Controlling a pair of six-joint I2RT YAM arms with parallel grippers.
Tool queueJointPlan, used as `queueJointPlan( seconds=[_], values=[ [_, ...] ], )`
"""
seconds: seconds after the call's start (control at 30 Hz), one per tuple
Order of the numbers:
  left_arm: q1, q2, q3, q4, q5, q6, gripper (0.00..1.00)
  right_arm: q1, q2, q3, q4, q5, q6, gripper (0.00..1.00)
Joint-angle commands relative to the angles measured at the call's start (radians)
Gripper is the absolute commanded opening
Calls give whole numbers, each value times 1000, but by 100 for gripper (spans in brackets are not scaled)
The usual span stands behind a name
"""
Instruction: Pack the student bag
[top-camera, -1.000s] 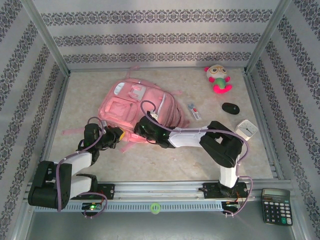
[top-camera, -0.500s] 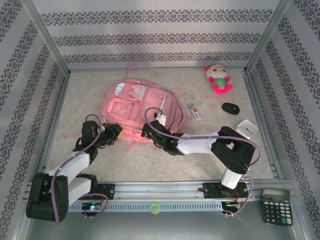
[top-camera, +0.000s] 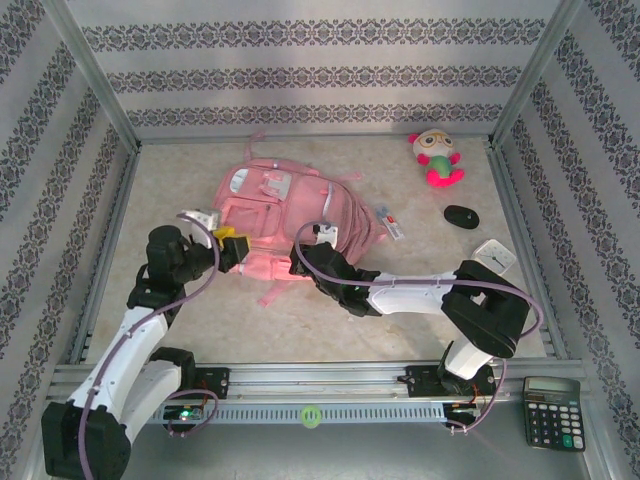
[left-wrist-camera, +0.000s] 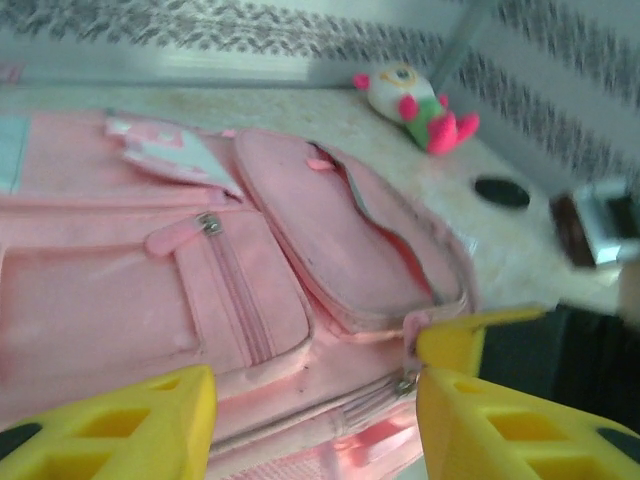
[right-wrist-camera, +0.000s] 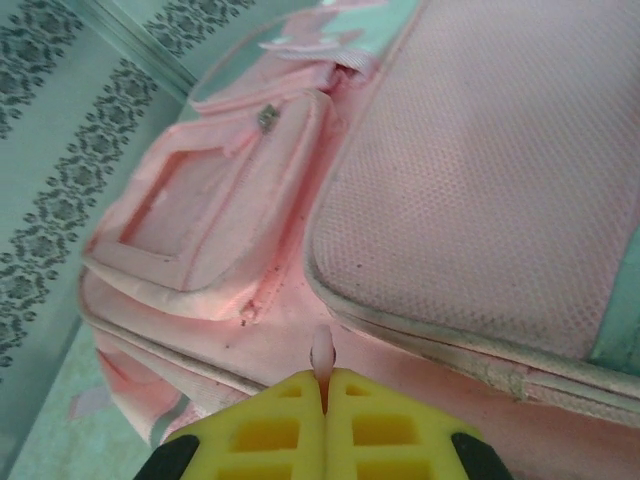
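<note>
On the counter (top-camera: 330, 330): 1 bag (top-camera: 280, 205), 1 plush toy (top-camera: 436, 157), 1 black mouse (top-camera: 461, 216), 1 white box (top-camera: 494, 256) and 1 small tube (top-camera: 392, 226). Off it: 1 calculator (top-camera: 553, 412). 2 tools: left tool (top-camera: 235, 250) and right tool (right-wrist-camera: 323, 385).

left end effector (left-wrist-camera: 315, 400): shut to open; student bag (top-camera: 285, 205): shifted slightly right; right arm (top-camera: 420, 295): drawn back
</note>
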Motion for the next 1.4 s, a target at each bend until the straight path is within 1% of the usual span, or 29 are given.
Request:
queueJointPlan(
  seconds=[0.0,0.03,0.07,0.1,0.13,0.23,0.3,0.33,0.43,0.5,0.53,0.6,0.73,0.8,0.87,0.93,1.03,1.13,1.23,1.3,1.37],
  values=[
    [-57,86,95,-256,39,601,57,-3,-49,15,113,1,-77,0],
    [-76,115,109,-302,28,724,58,-5,-48,20,119,-4,-88,0],
    [-94,139,116,-318,0,799,59,-5,-48,22,121,-8,-94,0],
    [-113,163,123,-318,-36,857,61,-5,-46,22,125,-10,-95,0],
    [-121,185,126,-309,-47,912,62,-7,-44,20,131,-14,-95,0],
    [-129,253,119,-253,-33,1042,67,-8,-45,14,146,-21,-99,0],
    [-138,299,124,-220,-30,1096,71,-8,-45,15,145,-24,-103,0],
    [-147,324,137,-214,-33,1125,72,-8,-44,16,149,-28,-103,0],
    [-162,397,147,-118,-109,1146,72,-8,-45,16,151,-35,-106,0],
    [-164,439,151,-66,-128,1165,72,-7,-45,12,152,-35,-106,0],
    [-165,467,158,-57,-139,1173,67,-8,-46,11,154,-35,-105,0],
    [-164,503,178,-66,-156,1189,51,-8,-52,6,151,-34,-107,0],
    [-164,494,168,-89,-213,1205,20,-17,-86,-35,139,-1,-92,0],
    [-160,469,152,-96,-236,1210,10,-32,-109,-69,135,12,-80,0],
    [-155,449,140,-107,-249,1213,7,-53,-132,-105,130,23,-74,0],
    [-152,438,149,-155,-263,1213,5,-70,-153,-146,130,52,-72,0],
    [-142,417,156,-204,-281,1211,4,-106,-184,-205,149,63,-58,0],
    [-131,387,122,-175,-272,1206,3,-120,-228,-241,150,63,-65,0],
    [-126,393,123,-189,-290,1206,3,-133,-269,-271,150,42,-81,0],
    [-127,392,135,-202,-285,1193,6,-143,-282,-282,152,3,-90,0],
    [-127,380,145,-206,-242,1161,15,-161,-280,-275,150,-94,-107,0]
  ],
)
